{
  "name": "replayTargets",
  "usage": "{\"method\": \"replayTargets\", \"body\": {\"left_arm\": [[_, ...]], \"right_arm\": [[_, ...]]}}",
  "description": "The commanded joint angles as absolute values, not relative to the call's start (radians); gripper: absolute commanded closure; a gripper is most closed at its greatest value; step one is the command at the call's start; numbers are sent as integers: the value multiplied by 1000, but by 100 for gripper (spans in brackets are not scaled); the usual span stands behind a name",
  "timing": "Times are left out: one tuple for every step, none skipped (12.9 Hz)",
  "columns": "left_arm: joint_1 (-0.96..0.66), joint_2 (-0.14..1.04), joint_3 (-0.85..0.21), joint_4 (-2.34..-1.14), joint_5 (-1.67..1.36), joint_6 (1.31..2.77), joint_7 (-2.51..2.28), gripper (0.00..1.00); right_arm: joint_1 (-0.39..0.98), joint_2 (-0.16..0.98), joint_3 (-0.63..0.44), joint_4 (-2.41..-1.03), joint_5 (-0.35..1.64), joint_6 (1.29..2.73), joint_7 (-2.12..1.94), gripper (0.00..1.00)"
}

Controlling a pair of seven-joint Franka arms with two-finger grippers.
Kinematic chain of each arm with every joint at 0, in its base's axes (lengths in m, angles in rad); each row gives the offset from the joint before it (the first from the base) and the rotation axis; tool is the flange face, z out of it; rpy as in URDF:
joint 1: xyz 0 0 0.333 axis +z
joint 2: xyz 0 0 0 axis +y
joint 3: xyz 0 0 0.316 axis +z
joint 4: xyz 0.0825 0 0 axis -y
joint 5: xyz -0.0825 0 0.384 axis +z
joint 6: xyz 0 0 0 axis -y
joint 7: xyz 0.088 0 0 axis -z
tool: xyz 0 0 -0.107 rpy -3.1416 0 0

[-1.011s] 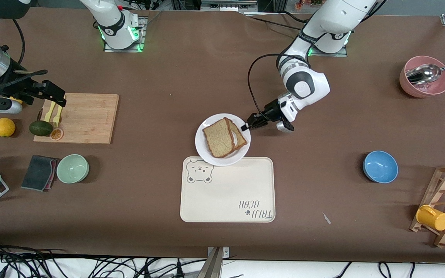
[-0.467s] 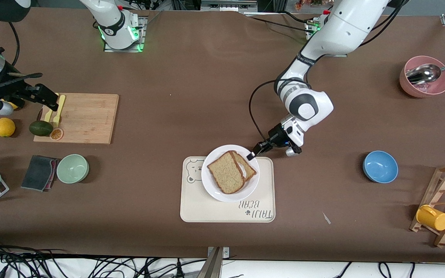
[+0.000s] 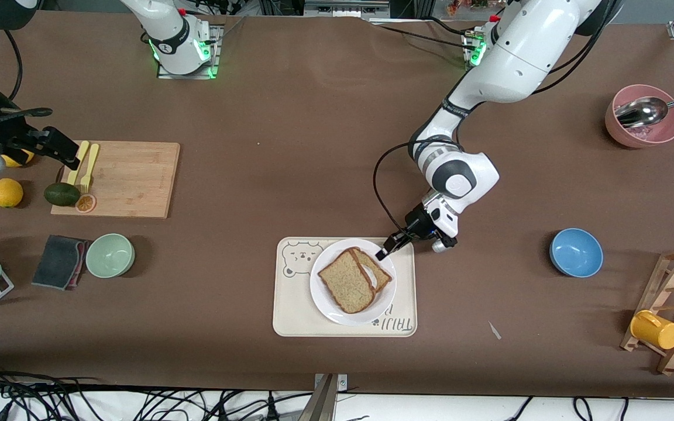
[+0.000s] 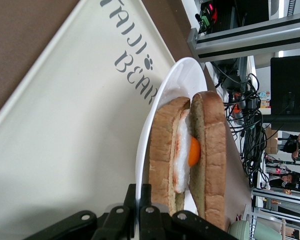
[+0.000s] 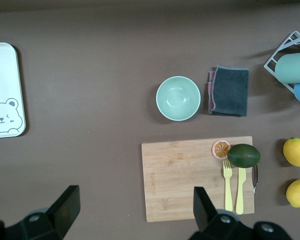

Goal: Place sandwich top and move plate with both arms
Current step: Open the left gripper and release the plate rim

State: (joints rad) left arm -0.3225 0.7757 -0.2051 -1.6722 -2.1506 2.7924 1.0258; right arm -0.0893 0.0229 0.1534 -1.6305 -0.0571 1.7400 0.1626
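The white plate [image 3: 328,301] rests on the beige bear tray [image 3: 290,310]. On it the plain sandwich top [image 3: 346,280] lies over the egg-bearing slice [image 3: 379,270], shifted a little off it. My left gripper [image 3: 381,254] is shut on the plate's rim at the edge toward the left arm's end. In the left wrist view the gripper [image 4: 146,200] pinches the plate rim [image 4: 160,102], with the sandwich top [image 4: 212,150] and the egg [image 4: 192,151] beside it. My right gripper [image 3: 62,149], open and empty, waits over the cutting board's edge; its fingers [image 5: 67,202] stand wide apart.
A wooden cutting board [image 3: 132,178] holds yellow cutlery [image 3: 86,166], an avocado [image 3: 61,193] and a citrus slice. A green bowl [image 3: 109,255], grey cloth [image 3: 59,261], lemon [image 3: 6,192], blue bowl [image 3: 576,252], pink bowl with ladle [image 3: 643,117] and mug rack [image 3: 664,316] stand around.
My left gripper has dragged the plate with the sandwich nearer to the front camera, from the bare table onto the bear tray. My right gripper has drawn back toward the right arm's end.
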Motion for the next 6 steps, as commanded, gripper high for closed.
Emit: {"method": "replayTargets", "body": {"left_arm": [[-342,821,-198,-1589,-2180,2835,1025,100],[-341,822,-198,-1588,-2181,2835,1025,100],[-342,830,-198,-1585,-2181,2836,1025,100],[-344,834,-198,-1583,-2180,2836,1026,100],[-345,836,-198,-1583,-2181,2836,1026,100],[-345,835,-199,-1583,-2181,2836,1025,100]], "right_arm": [[-89,18,158,-1618,-55,1736,176,0],[-87,20,160,-1618,-55,1738,179,0],[-89,20,160,-1618,-54,1741,179,0],[-80,32,156,-1620,-57,1752,175,0],[-49,35,150,-1615,-64,1755,176,0],[-41,37,144,-1615,-69,1756,176,0]]}}
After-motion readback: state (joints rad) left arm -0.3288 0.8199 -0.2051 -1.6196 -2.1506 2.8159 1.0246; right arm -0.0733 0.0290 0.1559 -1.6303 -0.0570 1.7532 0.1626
